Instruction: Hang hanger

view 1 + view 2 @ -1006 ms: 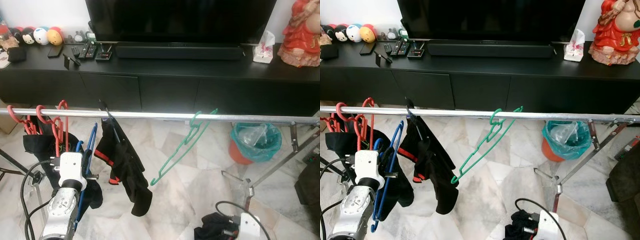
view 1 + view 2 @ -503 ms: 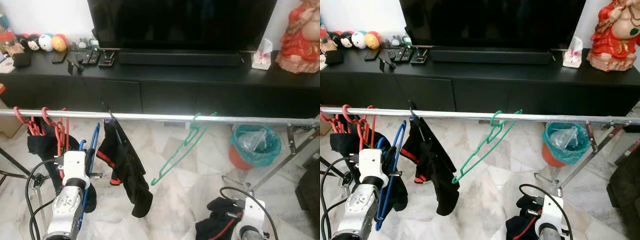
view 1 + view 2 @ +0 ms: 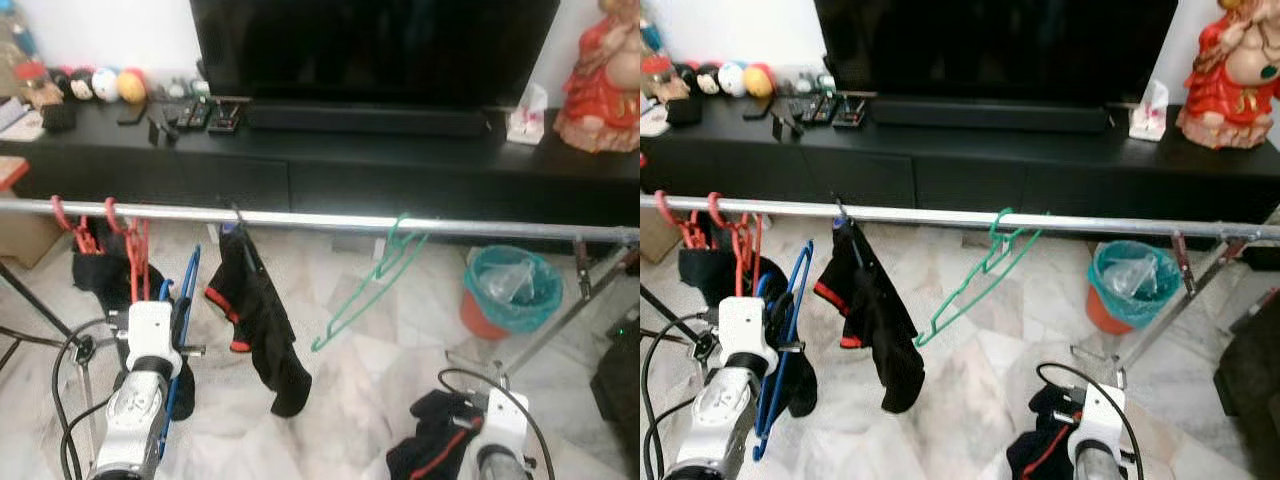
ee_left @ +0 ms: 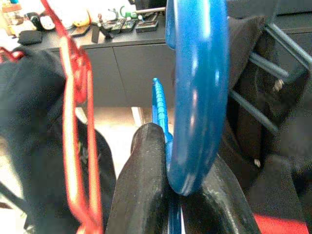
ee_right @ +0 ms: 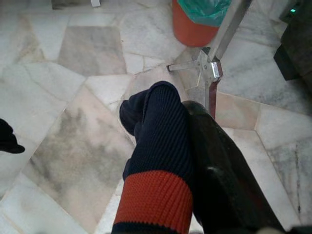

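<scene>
**Fig.: Blue hanger held low, hook yet to reach the rail**

Step in hand (judged): lift the blue hanger so its hook clears and drops over the metal rail. The L gripper has its two black fingers pinched onto the hanger's thin blue rib, just below the hook curve. In the head views the hanger hangs beside the L wrist, below the rail, w/ dark fabric near it. To do it well: raise the hook above rail height, aim for the bare stretch between the red hangers and the black garment, keep the hook opening facing the rail, lower until it seats, then release. Risk: snagging the red hooks, which sit close by.

The R gripper, well above the floor, holds a dark garment w/ red trim.

Materials: hanger is glossy moulded plastic, rounded at the hook, ribbed along the shaft; slick, may pivot in the pinch. Rail is a smooth shiny tube. Garment trim is ribbed knit, navy w/ red band, soft and limp. A green hanger, thin plastic, hangs tilted mid-rail. Floor is polished marble tile.
</scene>
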Controlling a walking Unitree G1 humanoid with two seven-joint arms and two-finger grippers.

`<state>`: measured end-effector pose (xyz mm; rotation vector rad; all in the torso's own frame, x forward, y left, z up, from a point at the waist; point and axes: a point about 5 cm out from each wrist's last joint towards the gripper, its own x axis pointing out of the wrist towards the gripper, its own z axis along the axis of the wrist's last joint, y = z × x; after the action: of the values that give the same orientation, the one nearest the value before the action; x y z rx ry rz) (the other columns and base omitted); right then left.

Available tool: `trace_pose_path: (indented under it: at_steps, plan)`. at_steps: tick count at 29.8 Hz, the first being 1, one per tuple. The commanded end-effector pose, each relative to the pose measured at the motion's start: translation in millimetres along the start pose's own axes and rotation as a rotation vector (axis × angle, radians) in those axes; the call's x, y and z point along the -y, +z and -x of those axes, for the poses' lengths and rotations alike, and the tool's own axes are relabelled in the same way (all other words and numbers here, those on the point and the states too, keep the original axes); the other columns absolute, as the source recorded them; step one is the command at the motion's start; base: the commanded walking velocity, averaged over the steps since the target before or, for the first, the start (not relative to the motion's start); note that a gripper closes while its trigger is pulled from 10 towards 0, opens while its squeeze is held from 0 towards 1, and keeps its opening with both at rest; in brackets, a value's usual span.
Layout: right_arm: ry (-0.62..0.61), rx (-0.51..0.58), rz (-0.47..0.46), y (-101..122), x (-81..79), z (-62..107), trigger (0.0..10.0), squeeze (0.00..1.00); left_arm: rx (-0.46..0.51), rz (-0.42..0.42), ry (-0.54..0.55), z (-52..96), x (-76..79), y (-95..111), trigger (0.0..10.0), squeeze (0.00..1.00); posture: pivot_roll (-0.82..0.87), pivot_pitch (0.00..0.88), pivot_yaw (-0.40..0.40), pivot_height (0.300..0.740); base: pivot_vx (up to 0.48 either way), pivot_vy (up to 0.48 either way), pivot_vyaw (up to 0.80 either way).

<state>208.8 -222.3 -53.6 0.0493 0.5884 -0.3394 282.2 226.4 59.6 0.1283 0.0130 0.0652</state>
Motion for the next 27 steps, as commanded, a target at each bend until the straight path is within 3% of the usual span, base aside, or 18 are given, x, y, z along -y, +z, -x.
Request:
trace_pose_path:
  at_steps: [1, 27]
  plan:
    - [-0.002, 0.046, -0.01, 9.5, -0.3, -2.6, 10.0, 0.0, 0.006, -0.006, 0.004, -0.1, -1.7, 0.8, 10.0, 0.0, 0.01, 0.013, 0.022, 0.74, -0.341, 0.0, 0.0]
    - [0.003, 0.055, -0.03, 15.6, -3.3, -5.4, 10.0, 0.0, 0.017, 0.007, 0.016, -2.3, -5.1, 4.6, 10.0, 0.0, 0.02, 0.039, 0.023, 0.74, -0.339, 0.0, 0.0]
